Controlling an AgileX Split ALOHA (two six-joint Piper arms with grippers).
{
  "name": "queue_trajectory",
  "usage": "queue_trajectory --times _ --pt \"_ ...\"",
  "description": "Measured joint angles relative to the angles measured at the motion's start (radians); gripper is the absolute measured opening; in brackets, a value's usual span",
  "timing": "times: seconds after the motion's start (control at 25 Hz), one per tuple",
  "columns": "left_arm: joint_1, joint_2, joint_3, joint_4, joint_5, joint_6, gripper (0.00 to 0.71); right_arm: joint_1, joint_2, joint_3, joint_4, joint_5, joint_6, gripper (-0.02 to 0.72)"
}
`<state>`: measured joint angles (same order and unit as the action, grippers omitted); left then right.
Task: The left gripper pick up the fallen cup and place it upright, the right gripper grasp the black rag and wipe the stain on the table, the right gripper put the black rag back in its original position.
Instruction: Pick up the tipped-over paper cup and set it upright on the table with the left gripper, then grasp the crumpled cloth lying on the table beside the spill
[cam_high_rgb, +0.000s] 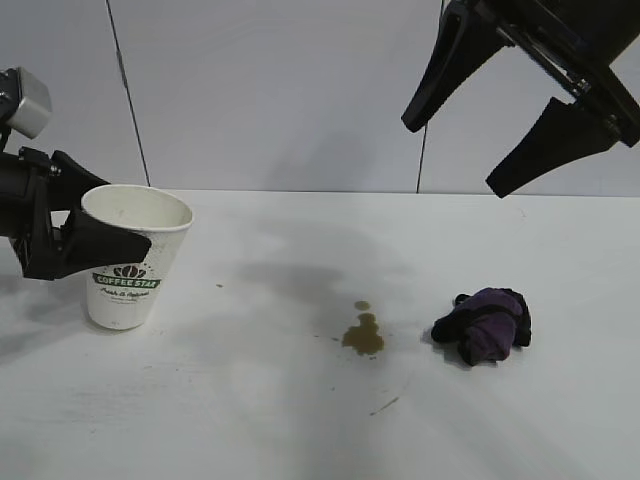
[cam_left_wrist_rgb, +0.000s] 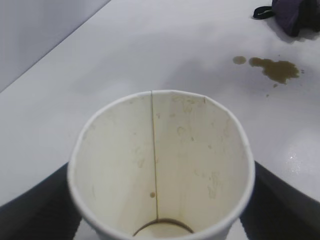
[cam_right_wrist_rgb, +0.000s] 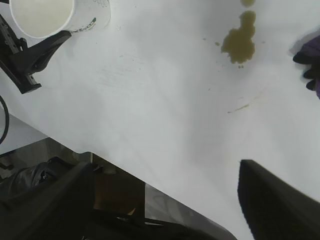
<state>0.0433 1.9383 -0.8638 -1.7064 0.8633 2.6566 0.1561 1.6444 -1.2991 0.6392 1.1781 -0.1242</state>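
Currently: left gripper (cam_high_rgb: 95, 225) clasping the upright cup (cam_high_rgb: 132, 262) on the table (cam_high_rgb: 300, 420); right gripper (cam_high_rgb: 470, 150) hanging spread apart above rag (cam_high_rgb: 485, 325); stain (cam_high_rgb: 362, 335) lying between.

A pale grey wall (cam_high_rgb: 300, 90) rises behind, crossed by 2 thin dark cables (cam_high_rgb: 128, 95). A thin dark streak (cam_high_rgb: 385, 405) marks the surface.

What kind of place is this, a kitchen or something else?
Probably a robot test bench, not a kitchen: a bare white table against plain grey walls, the left gripper around a paper cup, the right gripper hanging open above a rag and a staged stain.
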Motion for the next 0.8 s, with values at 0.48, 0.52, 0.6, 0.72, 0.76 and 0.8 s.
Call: queue_trajectory --times 0.48,0.52,0.6,0.72,0.76,0.8 --pt "0.0 0.0 0.0 0.07 -0.012 -0.087 0.693 0.0 0.0 0.0 0.0 0.0 -0.004 0.547" --pt "0.0 0.0 0.0 0.082 -0.017 -0.091 0.693 0.0 0.0 0.0 0.0 0.0 -0.004 0.547" --pt "0.0 0.0 0.0 0.093 -0.03 -0.1 0.693 0.0 0.0 0.0 0.0 0.0 -0.004 0.547" --pt "0.0 0.0 0.0 0.095 -0.041 -0.106 0.693 0.0 0.0 0.0 0.0 0.0 -0.004 0.547" --pt "0.0 0.0 0.0 0.095 -0.043 -0.106 0.693 0.0 0.0 0.0 0.0 0.0 -0.004 0.547" --pt "0.0 0.0 0.0 0.095 -0.045 -0.106 0.693 0.0 0.0 0.0 0.0 0.0 -0.004 0.547"
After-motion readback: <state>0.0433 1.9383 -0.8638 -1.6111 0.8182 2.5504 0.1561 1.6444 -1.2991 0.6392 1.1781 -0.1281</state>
